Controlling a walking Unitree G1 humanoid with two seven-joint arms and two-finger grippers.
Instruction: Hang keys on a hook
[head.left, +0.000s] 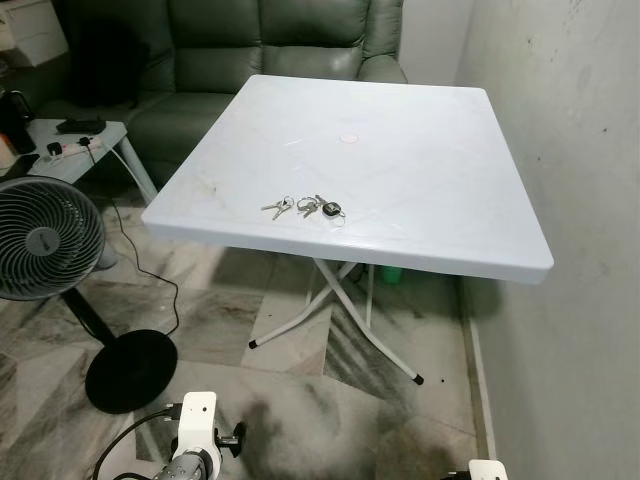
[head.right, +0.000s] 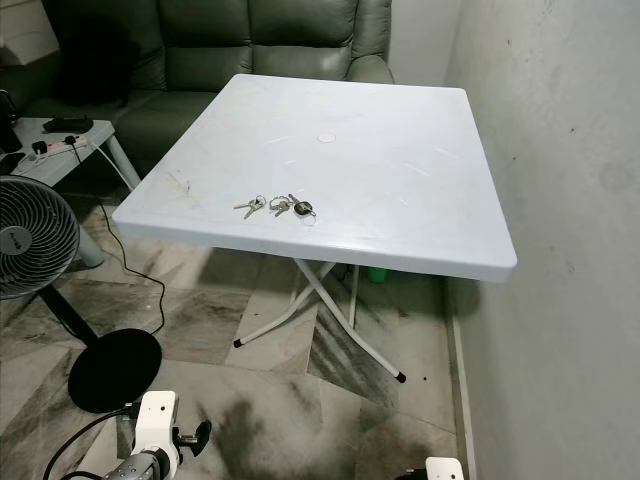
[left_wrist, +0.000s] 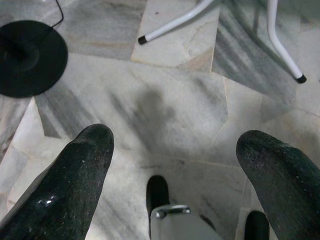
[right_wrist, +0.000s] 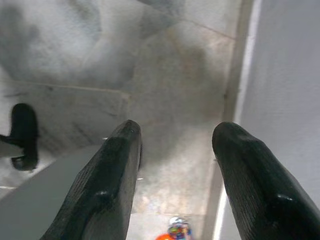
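Observation:
A bunch of keys (head.left: 306, 208) with a black fob lies on the white folding table (head.left: 420, 150), near its front edge, also visible as keys (head.right: 279, 207). Both arms hang low by my sides, well below the table. My left gripper (left_wrist: 175, 145) is open over the marble floor, nothing between its black fingers (left_wrist: 75, 175). My right gripper (right_wrist: 175, 135) is open too, pointing down at the floor beside the wall. No hook can be made out.
A wall (head.left: 580, 200) runs along the table's right side. A standing fan (head.left: 45, 240) with a black round base (head.left: 130, 370) and cord is at the left. A green sofa (head.left: 270, 40) stands behind the table, a small side table (head.left: 80, 145) at far left.

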